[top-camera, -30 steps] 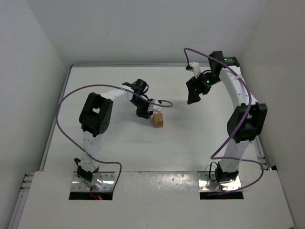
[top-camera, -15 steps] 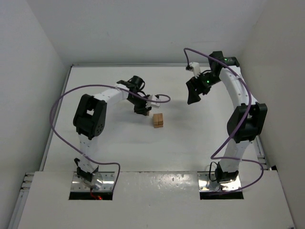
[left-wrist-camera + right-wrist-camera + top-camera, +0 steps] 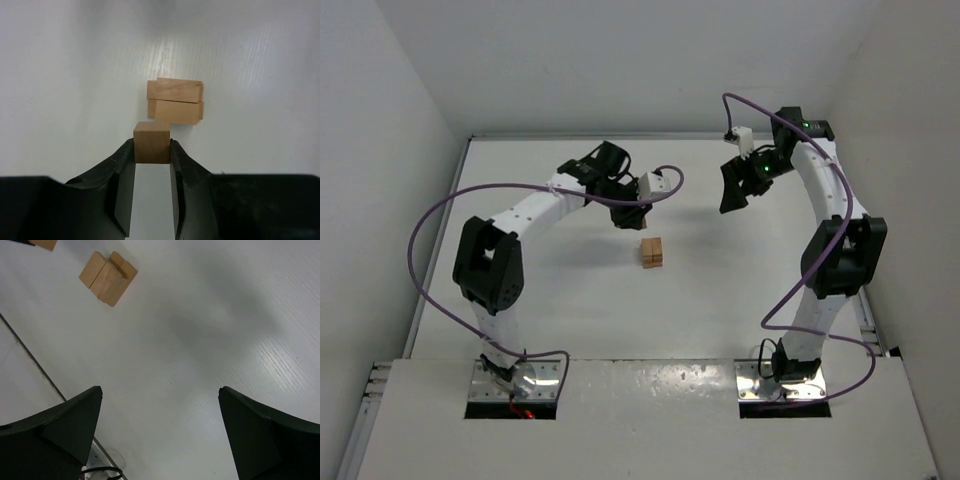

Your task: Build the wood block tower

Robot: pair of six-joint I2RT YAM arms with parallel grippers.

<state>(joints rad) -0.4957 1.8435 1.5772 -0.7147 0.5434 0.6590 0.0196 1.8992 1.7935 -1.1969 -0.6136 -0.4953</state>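
Near tower (image 3: pixel 175 102), left gripper (image 3: pixel 151 148) aloft with block (image 3: pixel 151 140)

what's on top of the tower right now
Nothing rests on the tower; its top shows bare. The left gripper holds a cube apart from it. Lower layers are covered.

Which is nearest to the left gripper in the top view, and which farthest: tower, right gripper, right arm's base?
1. tower: just nearward of the left gripper, which holds a wood block.
2. right gripper: farther off, to the right.
3. right arm's base: bottom right of the view.
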